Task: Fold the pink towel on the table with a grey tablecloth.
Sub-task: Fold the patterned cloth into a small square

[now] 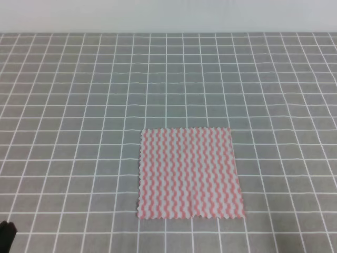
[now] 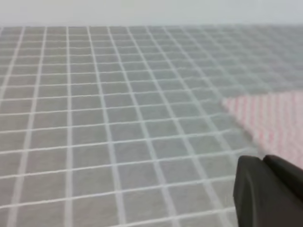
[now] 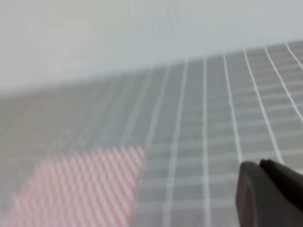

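The pink towel [image 1: 189, 174] lies flat and unfolded on the table with a grey tablecloth [image 1: 79, 95], a little right of centre and near the front. My left gripper [image 1: 5, 234] shows only as a black tip at the bottom left corner, well away from the towel. In the left wrist view one dark finger [image 2: 267, 194] sits low right, with the towel [image 2: 272, 120] blurred beyond it. In the right wrist view one dark finger [image 3: 270, 194] of my right gripper sits low right, and the towel [image 3: 80, 187] lies to its left. Neither gripper touches the cloth.
A pale wall [image 1: 168, 16] runs behind the table's far edge. Grey gridded cloth [image 2: 94, 118] surrounds the towel on all sides. No other objects are in view.
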You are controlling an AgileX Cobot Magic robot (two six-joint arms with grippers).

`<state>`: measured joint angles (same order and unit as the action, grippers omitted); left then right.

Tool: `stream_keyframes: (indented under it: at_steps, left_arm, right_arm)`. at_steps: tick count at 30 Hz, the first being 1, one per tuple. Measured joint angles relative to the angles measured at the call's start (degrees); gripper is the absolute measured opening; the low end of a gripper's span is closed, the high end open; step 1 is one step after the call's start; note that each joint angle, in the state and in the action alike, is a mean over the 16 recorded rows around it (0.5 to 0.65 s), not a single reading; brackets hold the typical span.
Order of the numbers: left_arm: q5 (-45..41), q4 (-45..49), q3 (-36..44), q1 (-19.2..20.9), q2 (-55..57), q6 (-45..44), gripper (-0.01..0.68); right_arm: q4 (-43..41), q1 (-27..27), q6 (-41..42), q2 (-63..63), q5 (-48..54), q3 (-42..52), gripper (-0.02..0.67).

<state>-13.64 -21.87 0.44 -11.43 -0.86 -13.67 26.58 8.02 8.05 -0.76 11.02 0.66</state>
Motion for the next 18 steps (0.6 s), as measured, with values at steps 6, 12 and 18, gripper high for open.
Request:
stream_keyframes:
  at_steps: [6,12,18]
  left_arm:
    - [3.10,-12.05,-0.09,-0.01,0.10,-0.04,0.000]
    - [5.58,-21.07,-0.01,-0.01,0.10,-0.33,0.000]
    - [6.32,-24.37,-0.01,0.00,0.01,-0.59,-0.001]
  right_arm:
    - [13.01,0.00,0.00,0.01,-4.26,-0.12,-0.017]
    - [21.94,0.00,0.00,-0.08,-6.15,-0.04,-0.017]
    - [25.02,0.00,0.08,-0.26,-5.19,0.13,-0.016]
